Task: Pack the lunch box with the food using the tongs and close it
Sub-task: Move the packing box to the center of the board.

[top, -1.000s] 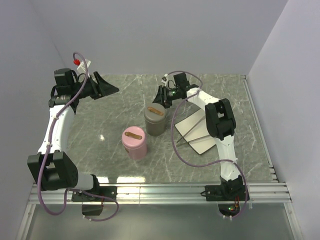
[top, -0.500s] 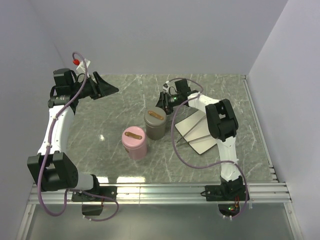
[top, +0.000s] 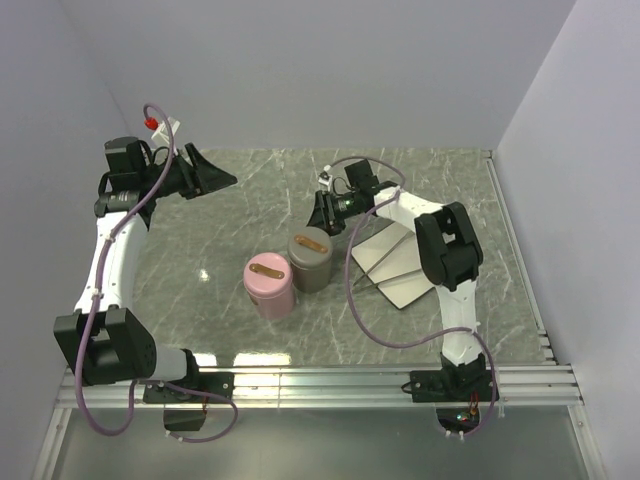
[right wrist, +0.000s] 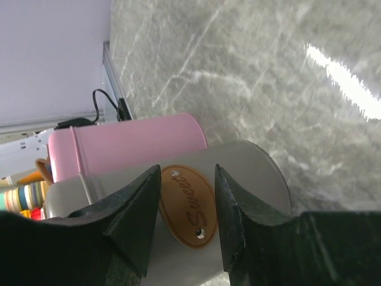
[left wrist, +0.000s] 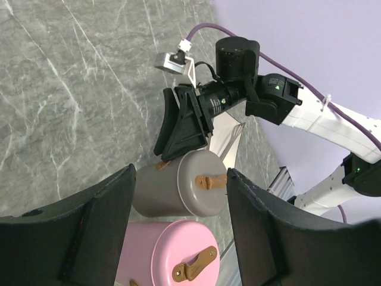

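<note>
The lunch box shows as two lidded round tins, a grey one (top: 311, 259) and a pink one (top: 269, 284), standing side by side mid-table. My right gripper (top: 323, 217) is open at the grey tin's far side, its fingertips (right wrist: 156, 173) either side of the brown oval label (right wrist: 188, 208). In the left wrist view the right gripper (left wrist: 180, 140) sits right against the grey tin (left wrist: 178, 190). The slim metal tongs (top: 392, 272) lie on the white plate (top: 385, 252). My left gripper (top: 213, 176) hangs open and empty over the far left. The food is out of view.
The right arm's elbow (top: 446, 250) and a purple cable (top: 352, 270) reach over the plate. A metal rail (top: 330, 380) runs along the near table edge. Walls close the table at the back and on both sides.
The right gripper has moved toward the near side, and the grey tin has slid with it until it stands next to the pink tin. The left arm has stayed still.
</note>
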Available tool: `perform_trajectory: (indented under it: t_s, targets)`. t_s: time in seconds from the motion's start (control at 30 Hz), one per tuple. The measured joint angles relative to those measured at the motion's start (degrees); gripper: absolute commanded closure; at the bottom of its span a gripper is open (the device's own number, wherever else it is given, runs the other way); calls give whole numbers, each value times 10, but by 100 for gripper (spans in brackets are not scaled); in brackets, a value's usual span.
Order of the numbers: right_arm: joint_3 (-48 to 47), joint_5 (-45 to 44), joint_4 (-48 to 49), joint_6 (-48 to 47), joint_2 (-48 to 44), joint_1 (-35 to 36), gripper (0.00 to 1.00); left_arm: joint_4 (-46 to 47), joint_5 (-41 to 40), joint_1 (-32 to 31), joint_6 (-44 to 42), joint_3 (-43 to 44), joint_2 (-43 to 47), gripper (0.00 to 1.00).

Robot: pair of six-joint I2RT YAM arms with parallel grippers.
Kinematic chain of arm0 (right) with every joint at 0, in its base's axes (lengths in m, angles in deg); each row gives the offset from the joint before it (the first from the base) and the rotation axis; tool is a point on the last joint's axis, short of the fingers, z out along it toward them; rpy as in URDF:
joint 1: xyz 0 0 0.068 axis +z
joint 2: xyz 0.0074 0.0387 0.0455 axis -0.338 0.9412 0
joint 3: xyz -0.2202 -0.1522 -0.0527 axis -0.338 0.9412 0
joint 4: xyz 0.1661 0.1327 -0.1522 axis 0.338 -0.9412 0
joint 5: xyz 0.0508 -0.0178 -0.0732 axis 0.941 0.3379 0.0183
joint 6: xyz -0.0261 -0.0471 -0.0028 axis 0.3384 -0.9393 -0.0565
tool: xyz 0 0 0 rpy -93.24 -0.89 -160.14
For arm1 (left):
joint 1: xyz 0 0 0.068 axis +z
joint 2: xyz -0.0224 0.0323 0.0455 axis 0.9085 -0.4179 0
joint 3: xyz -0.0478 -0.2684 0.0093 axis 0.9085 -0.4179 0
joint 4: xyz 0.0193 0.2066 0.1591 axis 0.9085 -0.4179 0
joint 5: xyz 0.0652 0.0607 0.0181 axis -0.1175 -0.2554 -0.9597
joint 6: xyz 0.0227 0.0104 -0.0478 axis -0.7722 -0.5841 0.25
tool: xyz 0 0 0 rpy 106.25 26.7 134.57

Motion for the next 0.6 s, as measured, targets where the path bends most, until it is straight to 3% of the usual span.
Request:
perform_trajectory:
  t_s: [0.6]
  targets:
    - [113, 1, 0, -10, -67, 11, 52, 1, 0, 0, 0, -1, 14, 31]
